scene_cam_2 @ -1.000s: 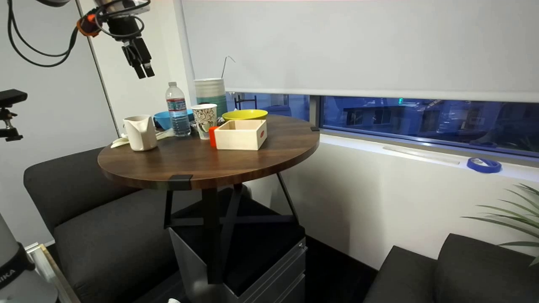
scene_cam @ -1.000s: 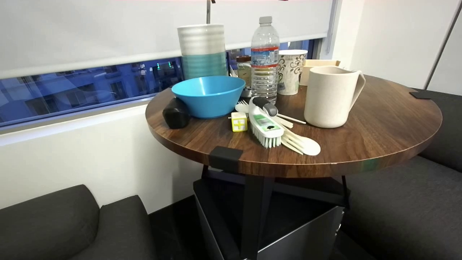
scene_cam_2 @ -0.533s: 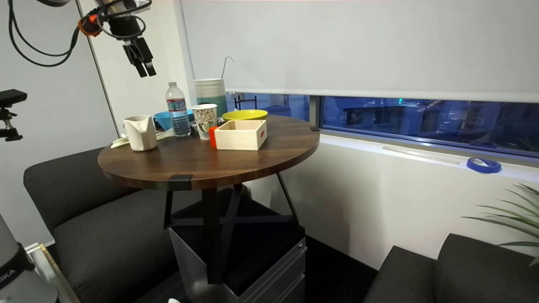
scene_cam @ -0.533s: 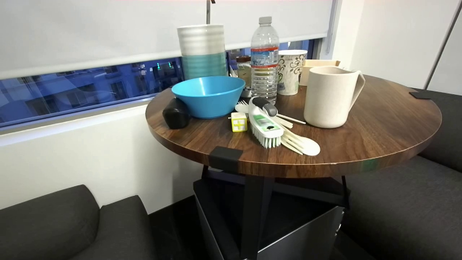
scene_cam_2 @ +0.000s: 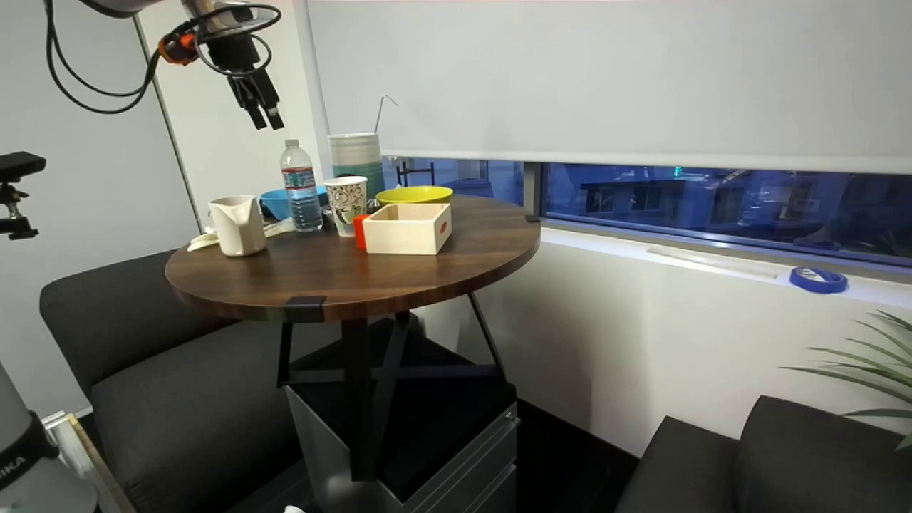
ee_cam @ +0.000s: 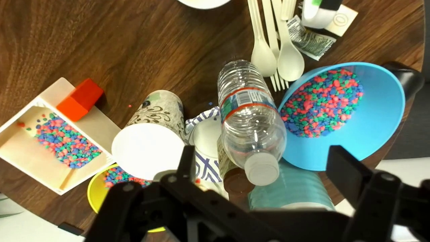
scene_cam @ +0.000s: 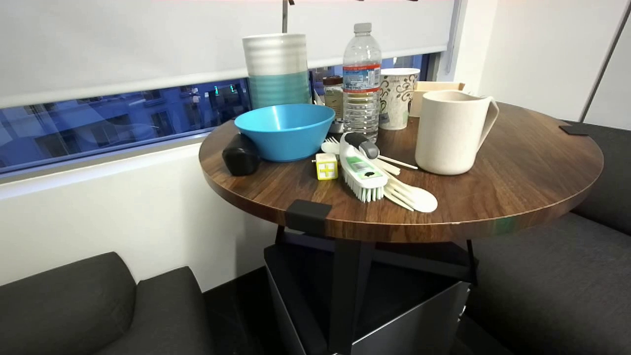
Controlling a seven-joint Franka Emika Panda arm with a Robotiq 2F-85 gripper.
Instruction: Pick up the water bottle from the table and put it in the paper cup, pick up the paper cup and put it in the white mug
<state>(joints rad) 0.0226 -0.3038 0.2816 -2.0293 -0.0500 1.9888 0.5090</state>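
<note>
The water bottle [scene_cam: 362, 79] stands upright on the round dark wood table [scene_cam: 532, 172]; it is clear with a white cap and a red-and-blue label. It also shows in an exterior view [scene_cam_2: 303, 189]. The paper cup [scene_cam_2: 347, 206], with a scroll pattern, stands beside it. The white mug [scene_cam: 446, 135] stands apart from both, its handle outward; only its rim shows in the wrist view [ee_cam: 205, 2]. My gripper [scene_cam_2: 268, 122] is open and empty, above and a little to the left of the bottle cap. In the wrist view the bottle [ee_cam: 248, 111] appears between the fingers, below them.
A blue bowl [ee_cam: 373, 111], a tall teal-and-white container [scene_cam: 276, 69] and a brown-lidded jar [ee_cam: 237, 185] crowd the bottle. A wooden box [scene_cam_2: 406, 239], red block [ee_cam: 80, 99], yellow bowl [scene_cam_2: 415, 194], utensils [ee_cam: 263, 55] and a brush [scene_cam: 362, 170] also lie on the table.
My gripper has moved right in an exterior view, closer to over the bottle. Its fingertips now just show at the top edge of an exterior view. The objects have not moved.
</note>
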